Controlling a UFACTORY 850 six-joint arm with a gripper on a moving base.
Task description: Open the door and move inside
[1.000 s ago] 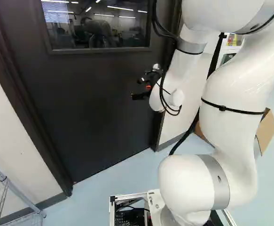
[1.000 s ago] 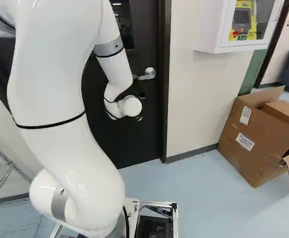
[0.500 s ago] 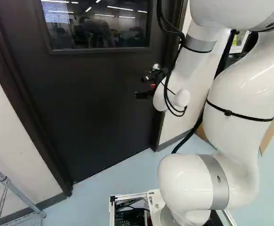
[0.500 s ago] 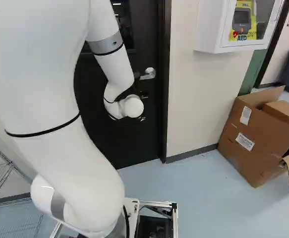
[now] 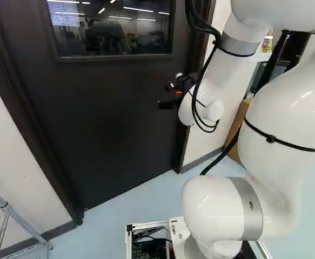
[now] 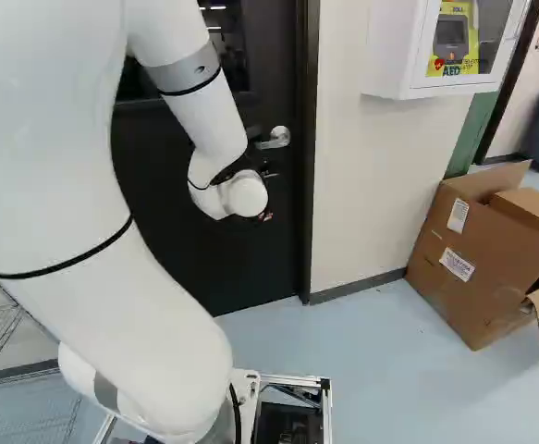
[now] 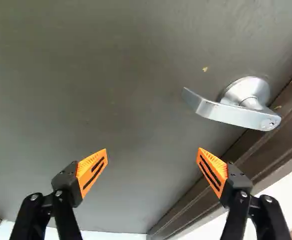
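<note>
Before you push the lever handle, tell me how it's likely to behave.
The lever handle looks like metal, so probably stiff. Fixed near one end to a round plate, it should pivot rather than slide. Smooth and shiny, it may prove slippery.

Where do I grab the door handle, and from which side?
Grip the handle's bar midway, short of its free end. Come straight at the door, one finger above, one below: the bar stands off the door and runs sideways. The open gripper's fingers are spread roughly along the bar, so roll about a quarter turn first, I'd say.
</note>
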